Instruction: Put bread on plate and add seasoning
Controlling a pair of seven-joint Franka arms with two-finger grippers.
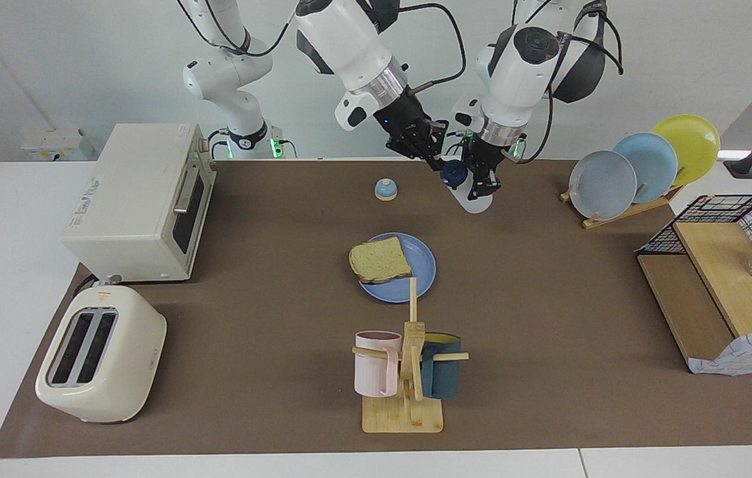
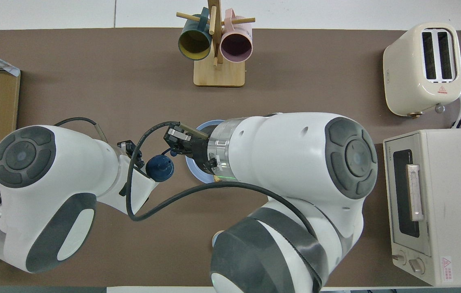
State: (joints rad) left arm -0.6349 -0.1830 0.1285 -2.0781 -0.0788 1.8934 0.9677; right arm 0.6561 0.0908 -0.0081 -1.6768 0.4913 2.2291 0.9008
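Observation:
The bread [image 1: 380,259] lies on the blue plate [image 1: 423,264] in the middle of the table, overhanging its rim toward the right arm's end. The seasoning [image 1: 473,196] is tilted, its navy cap [image 1: 454,174] [image 2: 159,168] pointing toward the right arm. My left gripper [image 1: 481,184] is shut on the bottle's whitish body, over the table's robot-side edge. Just beside and above the cap hangs my right gripper [image 1: 433,158] [image 2: 173,143], shut on the cap's small blue strapped stopper. In the overhead view the right arm covers most of the plate [image 2: 195,171] and the bread.
A small blue-domed bell [image 1: 385,190] sits near the bottle. A toaster oven [image 1: 143,199] and toaster [image 1: 102,362] stand at the right arm's end. A mug tree [image 1: 409,372] is farther out than the plate. A plate rack [image 1: 641,169] and wooden shelf [image 1: 721,285] stand at the left arm's end.

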